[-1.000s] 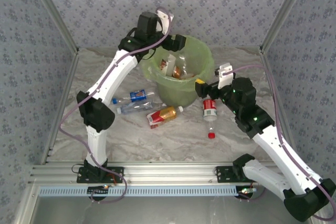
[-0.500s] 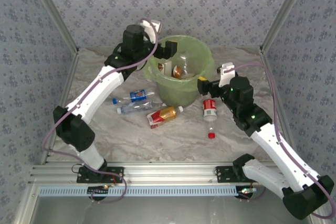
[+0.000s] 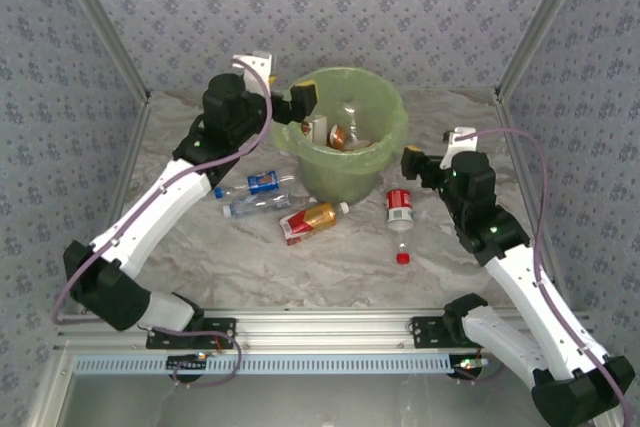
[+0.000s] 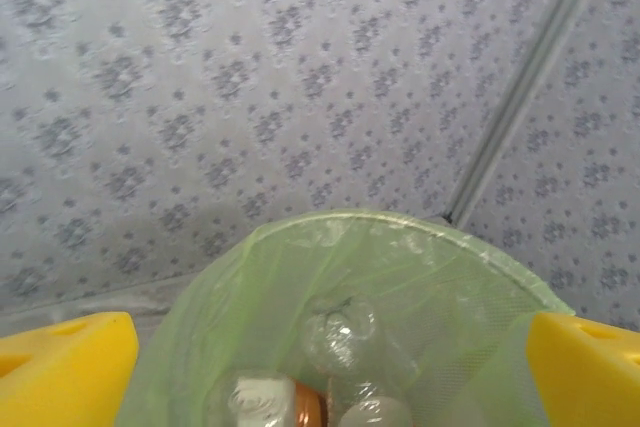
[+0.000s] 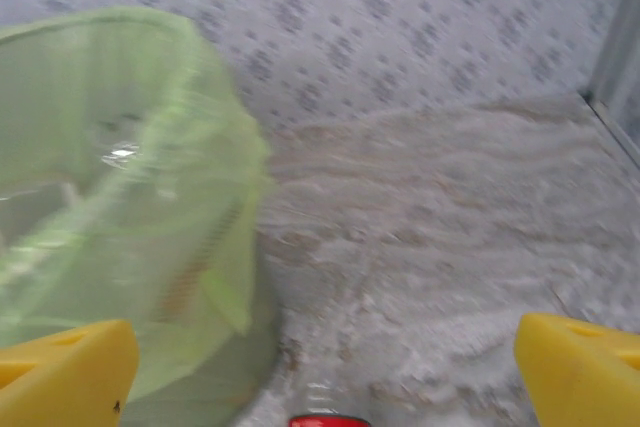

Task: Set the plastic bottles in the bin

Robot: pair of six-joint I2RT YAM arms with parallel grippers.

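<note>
The left claw hangs at the 9 o'clock side of the bin's rim, above the surface. In the left wrist view its yellow pads are spread wide apart with nothing between them, and the bin's open mouth lies ahead.

Four plastic bottles lie on the surface. At the bin's 8 o'clock are a blue-labelled bottle and, just beside it toward 6 o'clock, a clear bottle. Next comes an amber bottle with a red label, its white cap pointing toward 2 o'clock.

The bin, pale green with a bag liner, stands at the far middle of the surface. More bottles lie inside it, one of them amber.

At the bin's 5 o'clock, just beside its base, lies a red-labelled bottle. Its red cap points toward 6 o'clock.

The right claw hovers at the bin's 4 o'clock, above the red-labelled bottle. The right wrist view shows its yellow pads spread wide and empty.
</note>
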